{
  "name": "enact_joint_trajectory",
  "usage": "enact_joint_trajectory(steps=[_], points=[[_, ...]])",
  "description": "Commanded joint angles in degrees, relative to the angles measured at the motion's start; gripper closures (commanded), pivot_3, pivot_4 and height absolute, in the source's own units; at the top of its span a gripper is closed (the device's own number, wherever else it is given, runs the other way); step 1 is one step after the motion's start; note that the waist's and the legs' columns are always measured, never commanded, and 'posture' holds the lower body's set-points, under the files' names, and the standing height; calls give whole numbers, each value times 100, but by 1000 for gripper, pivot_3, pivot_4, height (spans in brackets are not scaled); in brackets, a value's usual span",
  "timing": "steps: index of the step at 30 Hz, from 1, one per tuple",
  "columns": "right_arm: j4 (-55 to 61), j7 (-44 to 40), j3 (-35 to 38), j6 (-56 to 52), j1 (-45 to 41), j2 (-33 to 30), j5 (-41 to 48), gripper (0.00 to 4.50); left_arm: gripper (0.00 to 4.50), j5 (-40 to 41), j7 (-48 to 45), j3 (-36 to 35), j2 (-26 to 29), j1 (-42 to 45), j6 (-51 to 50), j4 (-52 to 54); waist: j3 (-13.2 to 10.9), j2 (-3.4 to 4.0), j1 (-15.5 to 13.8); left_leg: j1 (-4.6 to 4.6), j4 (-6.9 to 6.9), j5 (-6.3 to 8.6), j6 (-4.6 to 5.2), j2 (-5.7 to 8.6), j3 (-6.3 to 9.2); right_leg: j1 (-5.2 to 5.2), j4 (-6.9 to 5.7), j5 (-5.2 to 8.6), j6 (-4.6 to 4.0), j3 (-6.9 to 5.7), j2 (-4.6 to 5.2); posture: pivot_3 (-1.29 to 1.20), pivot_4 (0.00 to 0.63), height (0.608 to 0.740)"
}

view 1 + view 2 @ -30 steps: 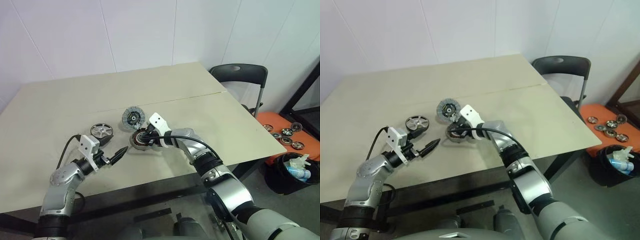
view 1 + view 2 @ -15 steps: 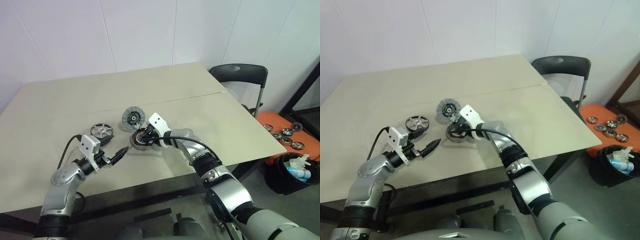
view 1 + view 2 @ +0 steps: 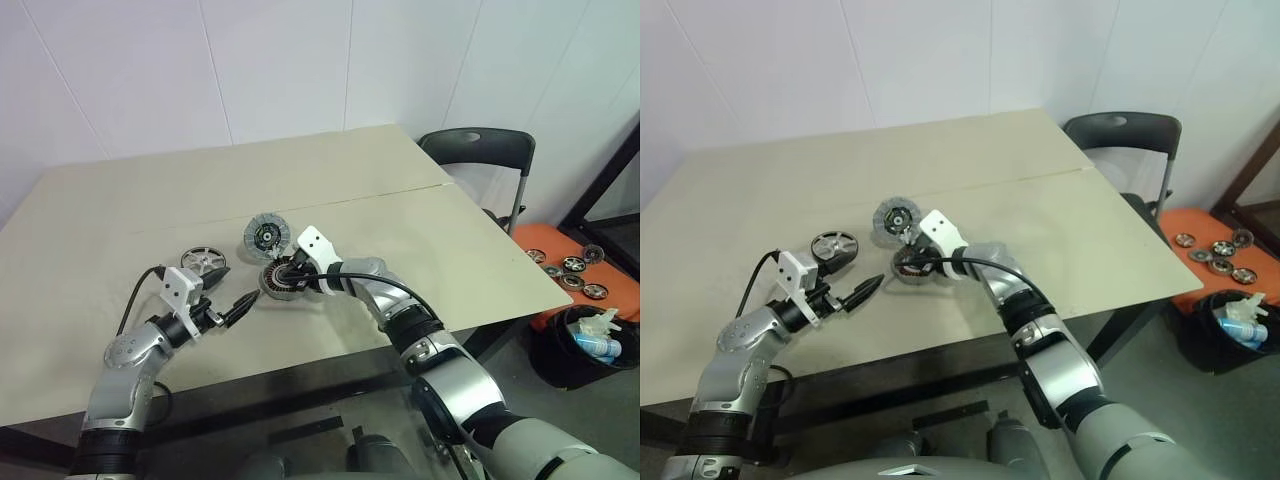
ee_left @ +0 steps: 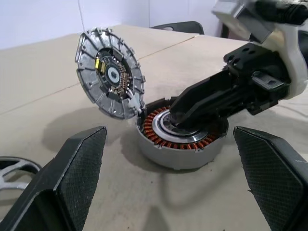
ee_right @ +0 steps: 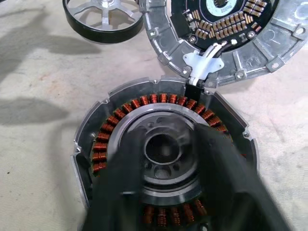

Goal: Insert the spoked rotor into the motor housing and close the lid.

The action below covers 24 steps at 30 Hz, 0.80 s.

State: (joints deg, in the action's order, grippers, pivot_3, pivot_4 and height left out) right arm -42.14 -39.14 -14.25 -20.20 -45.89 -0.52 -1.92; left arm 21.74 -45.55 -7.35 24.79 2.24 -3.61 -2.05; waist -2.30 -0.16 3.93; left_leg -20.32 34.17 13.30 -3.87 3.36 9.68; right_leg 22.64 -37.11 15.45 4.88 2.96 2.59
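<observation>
The round shallow metal motor housing (image 4: 180,139), ringed inside with copper-coloured windings, is seen on the beige worktop (image 3: 420,230), with the right claw (image 4: 180,115) reaching into its dark centre, fingers slightly parted and nothing gripped. The round grey ribbed-rim lid (image 4: 109,74) is propped tilted against the housing's far edge, and the small shiny silver spoked rotor (image 3: 203,262) lies flat beside it. The left claw (image 3: 238,307) is held above the worktop just short of the housing, its fingers (image 4: 72,168) spread wide apart and empty.
</observation>
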Motion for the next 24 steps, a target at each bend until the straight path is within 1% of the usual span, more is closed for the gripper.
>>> enact_joint_trajectory(steps=[1, 6, 16, 24], points=[[-24, 31, 161, 59, -112, 84, 139, 1892, 0, -1, 44, 12, 44, 74, -43, 267, 0, 0, 1, 0, 0, 0, 0, 0, 0, 0, 0, 0, 0, 0, 0, 0, 0, 740], [-157, 139, 390, 118, -221, 142, 277, 1892, 0, 2, 73, 17, 51, 83, -126, 338, 0, 0, 0, -1, 0, 0, 0, 0, 0, 1, 0, 0, 0, 0, 0, 0, 0, 740], [-286, 26, 339, 163, -239, 150, 265, 1892, 0, -27, 35, 13, 49, 59, -57, 235, 0, 0, 1, -1, 0, 0, 0, 0, 0, 1, 0, 0, 0, 0, 0, 0, 0, 740], [-460, 349, 330, 320, -251, 187, 152, 1892, 0, -70, 4, 79, 22, 108, 16, 118, 0, 0, 1, 0, 0, 0, 0, 0, 0, 0, 0, 0, 0, 0, 0, 0, 0, 740]])
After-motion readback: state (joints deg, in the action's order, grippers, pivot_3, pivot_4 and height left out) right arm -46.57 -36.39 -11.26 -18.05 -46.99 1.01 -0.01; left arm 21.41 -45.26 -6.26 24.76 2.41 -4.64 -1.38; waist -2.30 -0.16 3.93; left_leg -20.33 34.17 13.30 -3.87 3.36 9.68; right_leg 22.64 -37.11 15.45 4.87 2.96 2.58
